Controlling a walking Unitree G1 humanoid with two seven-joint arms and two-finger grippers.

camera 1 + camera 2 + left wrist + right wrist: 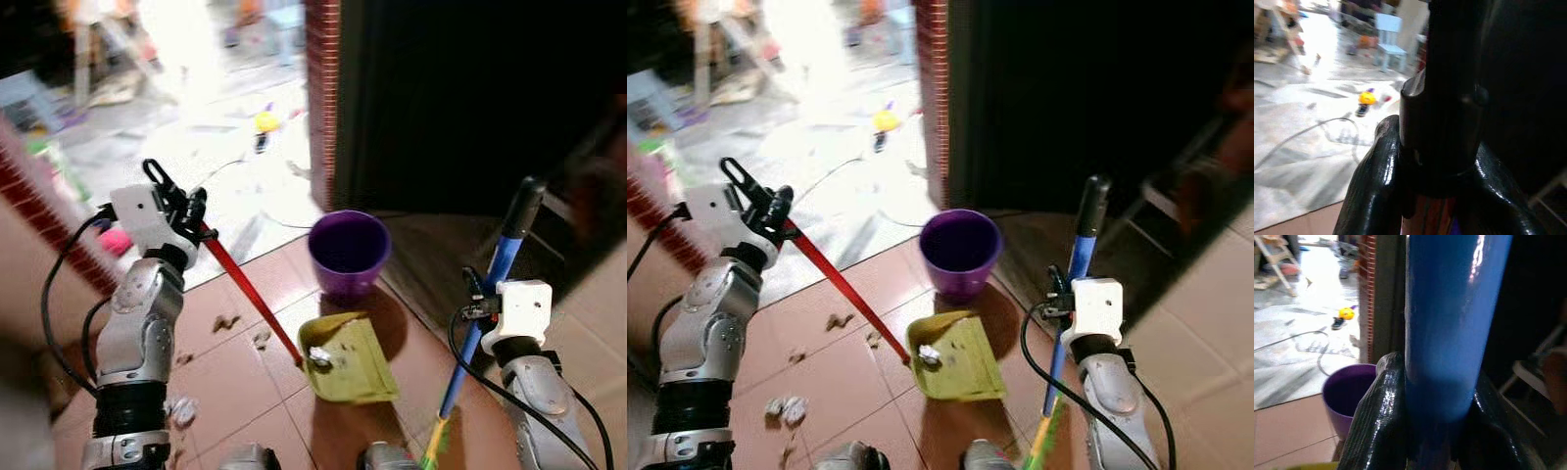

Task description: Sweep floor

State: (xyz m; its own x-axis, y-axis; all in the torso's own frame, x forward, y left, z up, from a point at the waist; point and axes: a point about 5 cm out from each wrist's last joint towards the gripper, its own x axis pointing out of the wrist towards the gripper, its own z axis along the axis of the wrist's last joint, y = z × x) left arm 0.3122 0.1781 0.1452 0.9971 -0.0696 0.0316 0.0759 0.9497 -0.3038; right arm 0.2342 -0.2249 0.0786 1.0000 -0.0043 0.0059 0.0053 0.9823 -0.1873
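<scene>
Left eye view shows the robot standing on a tiled floor (235,382) with a tool in each arm. The left gripper (186,211) has its jaws clamped on the top of a red handle (250,289). That handle slants down and to the right to a yellow-green dustpan (348,362), which is held up above the floor with a small white scrap in it. The right gripper (480,304) has its jaws clenched on the blue pole of a broom (485,313). The pole stands nearly upright, and its bristle end meets the floor just right of the dustpan. A purple bucket (348,255) stands just behind the dustpan. Bits of dirt (227,321) lie on the tiles left of the dustpan, under the red handle. More white scraps (784,408) lie near the left arm. So the mess is on the far side of the dustpan from the broom, I think.
</scene>
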